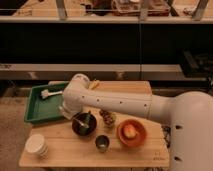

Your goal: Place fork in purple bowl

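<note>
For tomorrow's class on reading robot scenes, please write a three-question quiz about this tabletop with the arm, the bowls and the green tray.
1. True or false: the purple bowl stands inside the green tray.
2. Which lies nearest the table's front left corner? A) the orange bowl B) the white cup C) the small metal cup
3. Fill the gap: the pincer is at the tray's right edge, just to the ____ of the purple bowl in the camera view.

Key:
1. False; it stands on the wooden table, beside the tray, with a pale utensil held over it.
2. B
3. left
</note>
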`<move>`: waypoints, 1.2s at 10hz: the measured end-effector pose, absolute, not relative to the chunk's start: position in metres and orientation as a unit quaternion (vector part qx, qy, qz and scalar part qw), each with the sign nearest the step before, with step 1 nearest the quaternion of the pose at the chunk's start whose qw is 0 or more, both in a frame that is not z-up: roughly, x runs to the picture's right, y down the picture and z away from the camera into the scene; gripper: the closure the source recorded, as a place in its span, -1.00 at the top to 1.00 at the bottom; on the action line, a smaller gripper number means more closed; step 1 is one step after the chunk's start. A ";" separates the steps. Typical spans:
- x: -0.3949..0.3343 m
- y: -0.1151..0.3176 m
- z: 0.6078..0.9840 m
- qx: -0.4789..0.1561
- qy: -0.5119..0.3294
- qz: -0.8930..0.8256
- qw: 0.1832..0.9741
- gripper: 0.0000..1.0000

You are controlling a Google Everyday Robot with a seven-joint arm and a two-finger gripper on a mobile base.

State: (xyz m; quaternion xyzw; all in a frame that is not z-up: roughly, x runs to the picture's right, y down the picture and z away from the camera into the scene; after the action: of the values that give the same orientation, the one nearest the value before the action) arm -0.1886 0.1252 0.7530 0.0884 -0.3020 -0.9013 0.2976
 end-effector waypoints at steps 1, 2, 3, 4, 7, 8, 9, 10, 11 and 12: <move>-0.188 0.126 0.752 0.093 -0.300 -0.902 0.297 -0.82; -0.189 0.128 0.753 0.096 -0.300 -0.901 0.298 -0.82; -0.188 0.129 0.756 0.099 -0.299 -0.901 0.298 -0.82; -0.187 0.131 0.757 0.101 -0.300 -0.901 0.297 -0.82; -0.183 0.135 0.760 0.104 -0.307 -0.899 0.295 -0.82; -0.181 0.136 0.760 0.107 -0.309 -0.898 0.294 -0.80; -0.180 0.136 0.760 0.116 -0.309 -0.900 0.285 -0.66; -0.180 0.136 0.760 0.126 -0.306 -0.903 0.274 -0.50; -0.180 0.136 0.759 0.136 -0.304 -0.905 0.265 -0.31; -0.177 0.137 0.760 0.146 -0.301 -0.906 0.260 -0.07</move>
State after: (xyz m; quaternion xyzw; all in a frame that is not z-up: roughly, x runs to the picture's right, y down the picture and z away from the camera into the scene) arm -0.1773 0.1365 0.7601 0.1465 -0.3009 -0.9059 0.2596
